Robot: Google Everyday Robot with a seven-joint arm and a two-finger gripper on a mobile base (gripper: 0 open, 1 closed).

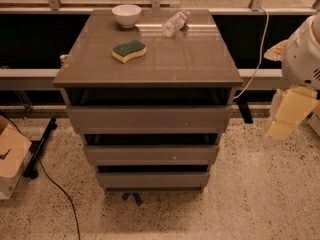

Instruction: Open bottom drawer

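Left of the tool (282, 120) and well apart from it, the table (200, 59) is seen. Lowest in it, the bottom drawer (152, 180) appears unopened. The tool is spread. Reaching and pulling are judged still undone.

The robot's gripper (286, 115), a blurred yellowish shape, hangs to the right of the cabinet (190, 59), while the white arm (304, 54) above it is cut off by the right edge. The inside of the bottom drawer (152, 180) lies hidden in shadow beneath the middle drawer (150, 155). A cardboard box (10, 156) is cropped at the left edge and a black cable (62, 196) runs out past the lower edge. A blue object (132, 199) under the cabinet is partly covered, and a small item (63, 59) beside the cabinet top is too small to identify
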